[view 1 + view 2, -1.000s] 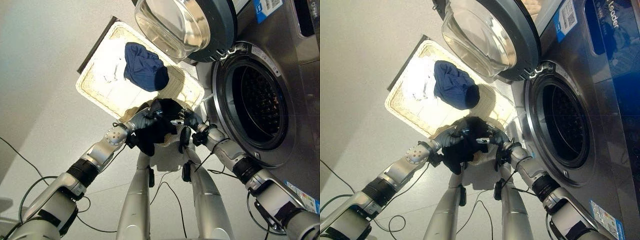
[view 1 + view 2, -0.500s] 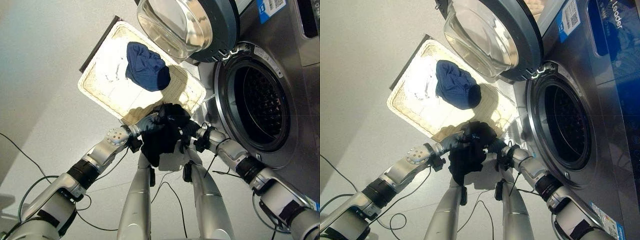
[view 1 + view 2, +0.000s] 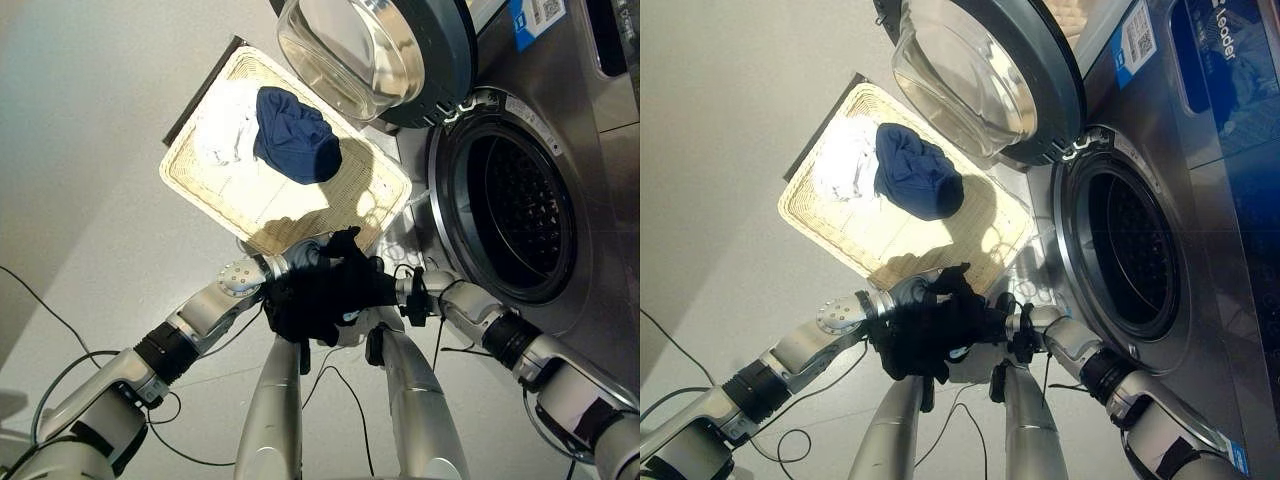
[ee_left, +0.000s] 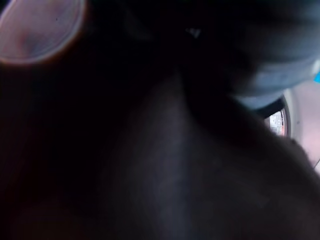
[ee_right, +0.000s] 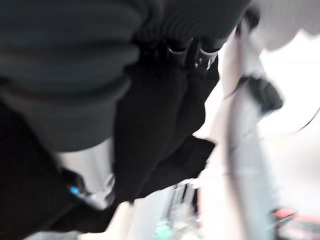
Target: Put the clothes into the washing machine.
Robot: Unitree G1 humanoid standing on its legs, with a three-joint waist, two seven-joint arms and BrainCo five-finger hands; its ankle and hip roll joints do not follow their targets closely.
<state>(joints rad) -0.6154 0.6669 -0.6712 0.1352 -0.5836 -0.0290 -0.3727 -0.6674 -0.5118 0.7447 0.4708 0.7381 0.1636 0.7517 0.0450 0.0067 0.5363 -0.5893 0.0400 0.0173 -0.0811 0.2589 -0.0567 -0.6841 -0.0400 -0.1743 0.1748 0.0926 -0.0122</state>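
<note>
A black garment [image 3: 320,300] hangs bunched between my two hands, just off the near corner of the wicker basket [image 3: 215,190]. My left hand [image 3: 292,262] grips it from the left and my right hand [image 3: 388,290] is closing on it from the right. Black cloth [image 4: 150,150] also covers the left wrist view. A navy garment [image 3: 295,135] and a white cloth [image 3: 228,148] lie in the basket. The washing machine's drum [image 3: 520,210] is open to the right of the hands.
The washer's round glass door [image 3: 365,50] is swung open above the basket's far right corner. The machine's steel front [image 3: 600,280] runs along the right. Pale floor [image 3: 90,250] lies left of the basket.
My left hand has drawn the black garment back from the basket's edge toward me, and the cloth is now bunched wider between my hands.
</note>
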